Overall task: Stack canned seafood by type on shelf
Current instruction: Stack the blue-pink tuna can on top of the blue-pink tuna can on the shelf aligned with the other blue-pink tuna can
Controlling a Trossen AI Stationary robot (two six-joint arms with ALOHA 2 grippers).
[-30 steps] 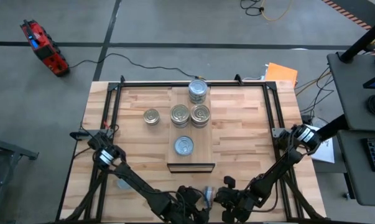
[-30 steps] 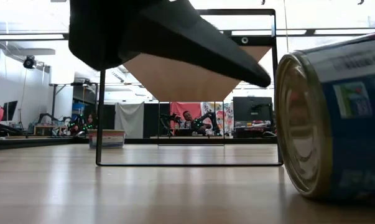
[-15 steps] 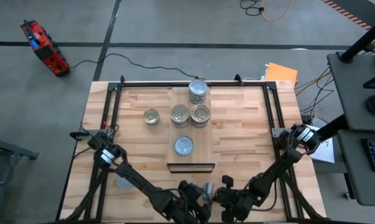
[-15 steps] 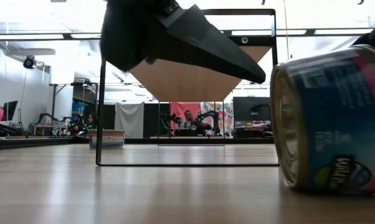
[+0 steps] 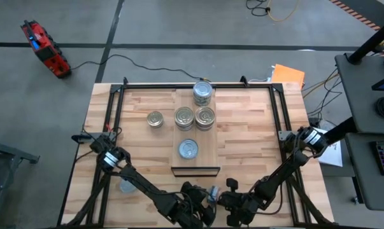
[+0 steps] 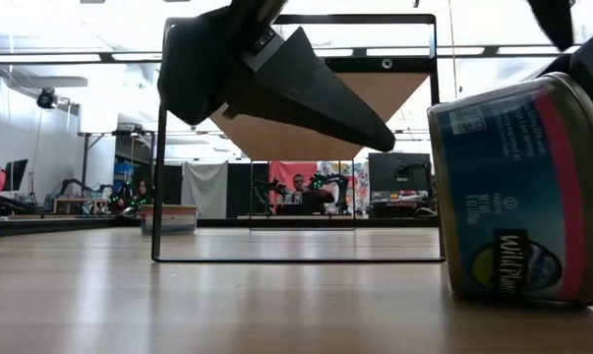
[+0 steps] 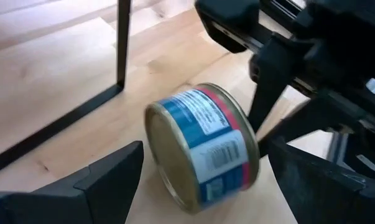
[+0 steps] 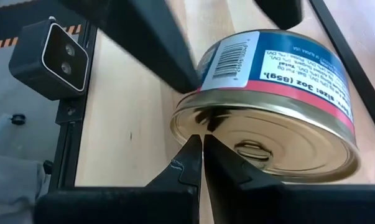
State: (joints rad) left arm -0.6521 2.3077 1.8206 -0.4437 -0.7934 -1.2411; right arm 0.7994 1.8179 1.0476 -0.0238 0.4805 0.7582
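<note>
At the bench's point(image 5: 255, 137) near edge, a tin point(image 7: 203, 146) lay tipped between the wide-open left claw point(image 7: 203, 180) and the closed right claw point(image 8: 203, 149).

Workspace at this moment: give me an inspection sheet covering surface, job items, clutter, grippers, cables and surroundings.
Surface: wooden table, with a black frame along its edges.
Job's things: shelf at the middle carries four tin positions, the far one looks stacked. Two tins stand on the table left of the shelf. A blue-labelled tin lies on its side near the front edge.
Clutter: nothing seen on the table.
Grippers: left gripper open, a finger on either side of the tipped tin, not gripping. Right gripper shut, tips against that tin's gold end.
Cables: black cable and yellow cord on the floor.
Surroundings: red device on the floor, orange sheet, desk at right.
</note>
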